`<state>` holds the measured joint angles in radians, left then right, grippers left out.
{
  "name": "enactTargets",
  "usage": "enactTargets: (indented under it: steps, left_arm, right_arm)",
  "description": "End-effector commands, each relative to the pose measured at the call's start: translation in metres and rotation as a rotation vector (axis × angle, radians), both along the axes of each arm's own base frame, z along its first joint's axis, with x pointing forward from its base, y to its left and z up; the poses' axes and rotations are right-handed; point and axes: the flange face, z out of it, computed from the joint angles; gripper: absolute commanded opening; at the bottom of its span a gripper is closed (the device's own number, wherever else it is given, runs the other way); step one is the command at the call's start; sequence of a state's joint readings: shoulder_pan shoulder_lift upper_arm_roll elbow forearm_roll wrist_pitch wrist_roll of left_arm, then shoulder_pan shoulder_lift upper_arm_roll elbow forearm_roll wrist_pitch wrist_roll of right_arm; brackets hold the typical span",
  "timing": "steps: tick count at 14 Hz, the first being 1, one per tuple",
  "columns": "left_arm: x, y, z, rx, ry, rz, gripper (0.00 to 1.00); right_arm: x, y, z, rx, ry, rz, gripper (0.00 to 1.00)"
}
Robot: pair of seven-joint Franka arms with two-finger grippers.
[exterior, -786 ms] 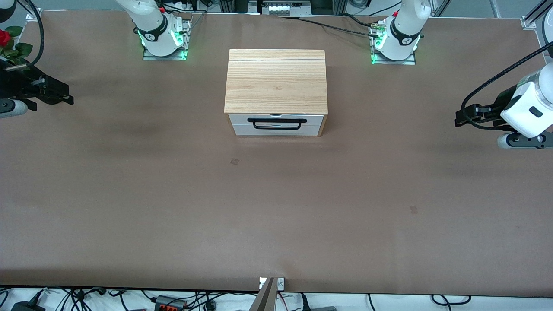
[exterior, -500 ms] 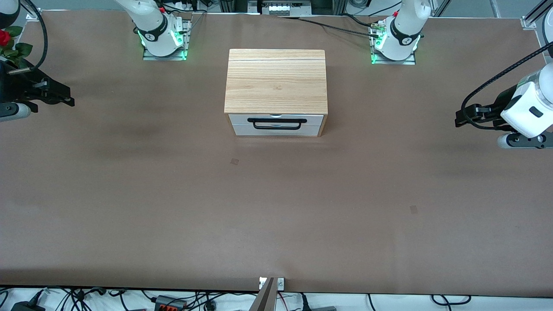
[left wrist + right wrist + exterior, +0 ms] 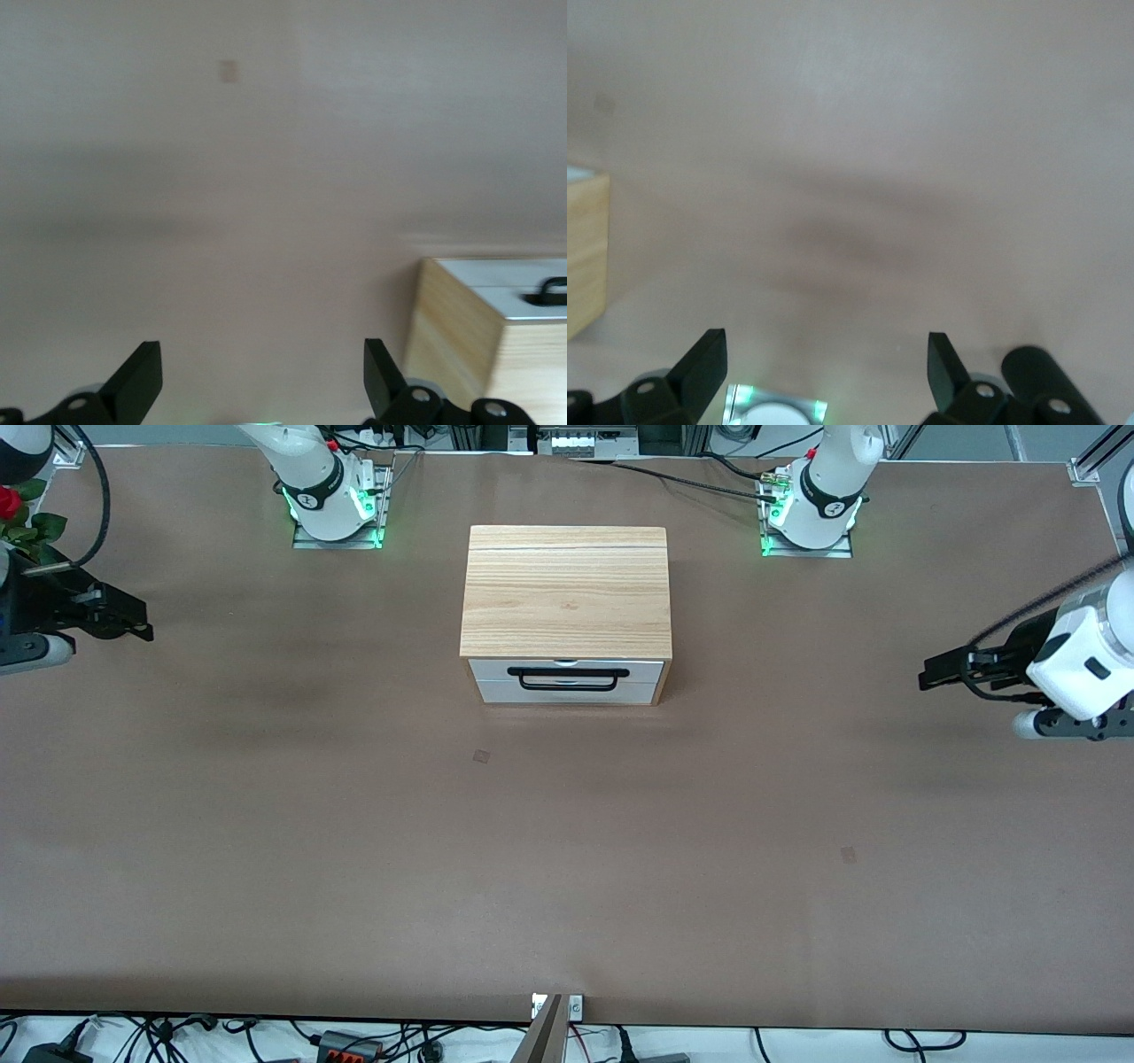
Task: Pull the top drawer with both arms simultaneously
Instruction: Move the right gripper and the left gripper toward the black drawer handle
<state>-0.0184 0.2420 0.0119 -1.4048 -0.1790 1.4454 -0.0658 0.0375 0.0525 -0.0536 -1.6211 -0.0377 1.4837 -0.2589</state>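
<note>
The top drawer (image 3: 567,670) has a white front panel and a long black bar handle (image 3: 568,678). It sits flush in the light wooden cabinet (image 3: 566,592) at the middle of the table. My left gripper (image 3: 928,674) is open and empty over the table at the left arm's end, well apart from the cabinet. The left wrist view shows its fingers (image 3: 137,379) spread and a corner of the cabinet (image 3: 461,332). My right gripper (image 3: 140,626) is open and empty over the table at the right arm's end. The right wrist view shows the cabinet's edge (image 3: 585,252).
A lower drawer front (image 3: 567,693) sits under the top one. The arm bases (image 3: 332,500) stand with green lights beside the cabinet's back. A red flower (image 3: 9,503) is at the table edge near the right arm. Cables lie along the nearest table edge.
The left gripper has moved a little toward the cabinet. The right gripper has not moved. The drawer has not moved.
</note>
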Motion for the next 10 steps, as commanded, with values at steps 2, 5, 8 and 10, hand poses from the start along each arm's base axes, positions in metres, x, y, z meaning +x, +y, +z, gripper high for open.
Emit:
enactTargets:
  steps: [2,5,8,10]
  left_arm:
    - [0.034,-0.016,-0.053,-0.195,0.036,0.021,1.00]
    - [0.055,-0.051,-0.103,-0.390,0.076,0.066,1.00]
    - [0.072,-0.092,-0.155,-0.594,0.053,0.005,1.00]
    - [0.078,-0.123,-0.177,-0.670,-0.036,-0.111,1.00]
  right_arm:
    - [0.015,0.067,-0.067,0.052,0.184,0.101,1.00]
    - [0.028,0.103,-0.122,0.340,0.285,0.042,1.00]
    - [0.043,0.127,-0.169,0.655,0.341,-0.020,1.00]
    - [0.042,0.138,-0.200,0.800,0.331,-0.025,1.00]
